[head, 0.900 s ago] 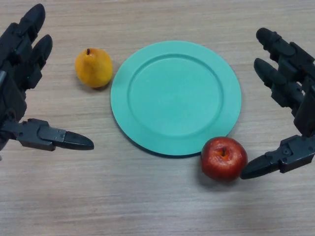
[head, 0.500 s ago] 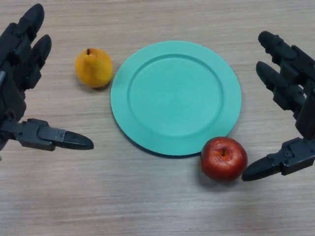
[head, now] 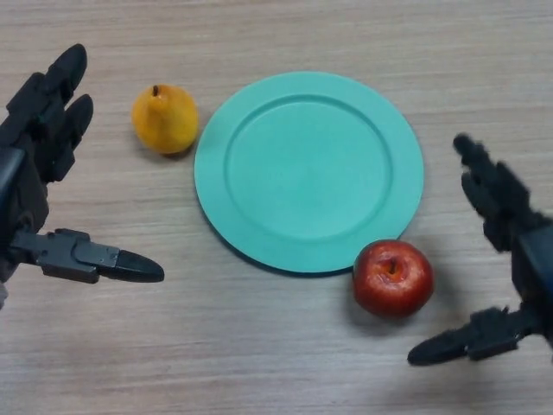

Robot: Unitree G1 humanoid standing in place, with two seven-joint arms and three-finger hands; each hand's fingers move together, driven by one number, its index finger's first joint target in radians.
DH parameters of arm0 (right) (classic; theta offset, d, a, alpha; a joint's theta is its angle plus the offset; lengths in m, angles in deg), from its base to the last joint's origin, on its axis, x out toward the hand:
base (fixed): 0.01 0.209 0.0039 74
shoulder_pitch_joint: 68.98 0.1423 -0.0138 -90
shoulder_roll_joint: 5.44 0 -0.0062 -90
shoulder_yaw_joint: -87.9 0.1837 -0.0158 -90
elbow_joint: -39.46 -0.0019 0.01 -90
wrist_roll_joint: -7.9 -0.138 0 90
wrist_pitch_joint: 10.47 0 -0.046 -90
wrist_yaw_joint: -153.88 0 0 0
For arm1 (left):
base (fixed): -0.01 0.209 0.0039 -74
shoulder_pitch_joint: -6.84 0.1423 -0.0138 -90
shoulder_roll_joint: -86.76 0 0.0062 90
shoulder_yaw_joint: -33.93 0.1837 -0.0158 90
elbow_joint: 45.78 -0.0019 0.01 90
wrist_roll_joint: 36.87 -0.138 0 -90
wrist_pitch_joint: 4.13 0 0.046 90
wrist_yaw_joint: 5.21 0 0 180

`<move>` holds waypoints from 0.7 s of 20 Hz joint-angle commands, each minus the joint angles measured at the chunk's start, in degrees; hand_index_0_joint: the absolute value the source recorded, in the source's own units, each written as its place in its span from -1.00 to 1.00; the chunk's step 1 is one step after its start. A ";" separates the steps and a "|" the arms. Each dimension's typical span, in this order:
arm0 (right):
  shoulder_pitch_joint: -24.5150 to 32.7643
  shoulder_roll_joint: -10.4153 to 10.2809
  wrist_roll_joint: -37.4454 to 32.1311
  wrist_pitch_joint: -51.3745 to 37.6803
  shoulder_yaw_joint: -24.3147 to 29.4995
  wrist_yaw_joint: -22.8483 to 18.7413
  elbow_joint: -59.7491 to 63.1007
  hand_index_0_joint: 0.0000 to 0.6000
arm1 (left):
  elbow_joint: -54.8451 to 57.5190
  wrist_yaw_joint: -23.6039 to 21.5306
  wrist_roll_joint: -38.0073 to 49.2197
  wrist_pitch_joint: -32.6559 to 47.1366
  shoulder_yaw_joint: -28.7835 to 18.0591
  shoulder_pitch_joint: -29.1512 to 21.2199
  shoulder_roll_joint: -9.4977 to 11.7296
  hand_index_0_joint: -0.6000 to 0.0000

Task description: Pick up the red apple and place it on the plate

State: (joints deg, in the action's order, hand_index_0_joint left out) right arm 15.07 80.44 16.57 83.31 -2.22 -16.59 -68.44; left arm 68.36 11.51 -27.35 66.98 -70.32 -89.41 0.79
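The red apple sits on the wooden table, touching the front right rim of the teal plate. The plate holds nothing. My right hand is open just right of the apple, its fingers straight and its thumb low, below and to the right of the apple, not touching it. My left hand is open at the left edge, fingers up and thumb pointing right.
A yellow pear stands on the table just left of the plate's far left rim, close to my left hand's fingers.
My right hand has dropped down and towards me, its thumb now below the apple's level. My left hand has shifted slightly down. The apple, pear and plate have not moved.
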 commanded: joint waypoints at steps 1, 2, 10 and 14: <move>0.36 -0.43 0.79 -8.20 -2.20 -5.64 -1.47 -1.00 | 2.53 0.36 -0.26 7.96 -2.15 -1.51 1.79 1.00; 0.53 -0.60 1.14 -8.22 -3.13 -6.44 -0.67 -1.00 | 2.52 0.30 -0.41 7.78 -1.90 -1.49 1.69 1.00; 2.18 -0.97 1.50 0.08 -5.75 -9.98 1.78 1.00 | 4.28 -1.55 2.67 4.69 -2.91 -1.43 1.57 1.00; 4.02 -0.30 1.51 3.52 -3.67 -7.23 -1.76 1.00 | 5.85 1.05 1.91 3.18 -3.90 -0.02 1.61 1.00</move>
State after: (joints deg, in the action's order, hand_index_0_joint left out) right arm 17.63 79.21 18.34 92.63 -8.82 -23.08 -67.22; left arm 70.30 11.89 -26.72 65.49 -68.83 -88.01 0.61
